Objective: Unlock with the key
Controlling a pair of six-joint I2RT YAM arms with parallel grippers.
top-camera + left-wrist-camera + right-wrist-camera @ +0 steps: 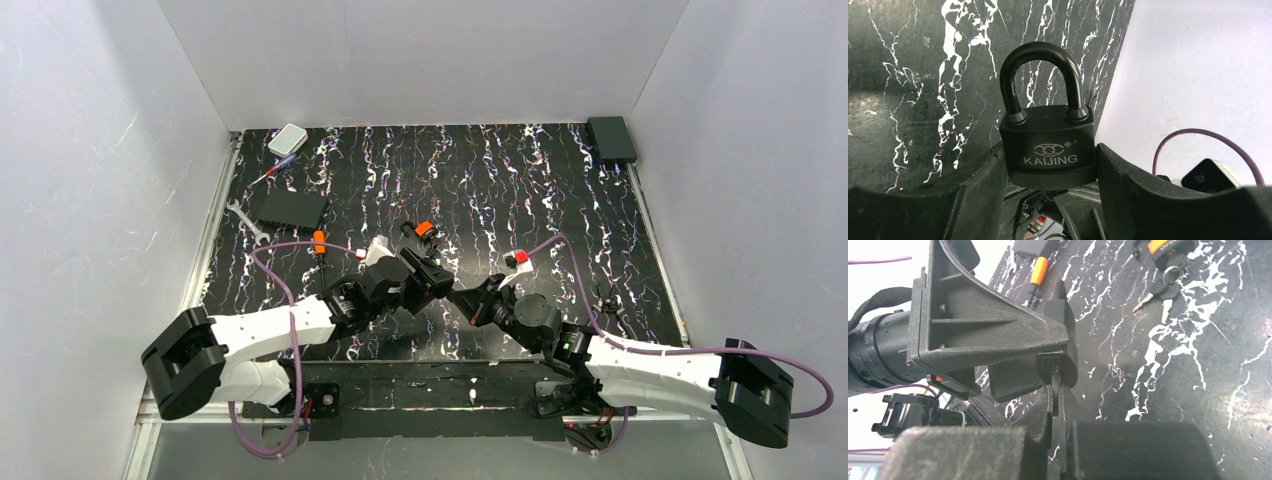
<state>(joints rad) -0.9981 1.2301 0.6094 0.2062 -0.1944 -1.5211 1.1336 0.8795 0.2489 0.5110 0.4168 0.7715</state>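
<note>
A black padlock [1048, 145] marked KAIJING stands upright between the fingers of my left gripper [1050, 167], which is shut on its body with the shackle closed above. Over the middle of the table my left gripper [432, 282] and right gripper [462, 298] meet tip to tip. From the right wrist view the padlock's underside [1058, 362] faces me. The key [1054, 390] shows only as a thin black head pinched between the fingers of my right gripper [1055, 401], which is shut on it. Its blade points into the padlock's bottom and is hidden.
An orange-and-black lock [425, 230] with spare keys [1155, 292] lies just beyond the grippers. An orange-handled screwdriver [319, 243], a wrench [245, 220], a flat black box [290, 208] and a white box [287, 139] are at the left. Another black box [611, 138] sits in the far right corner.
</note>
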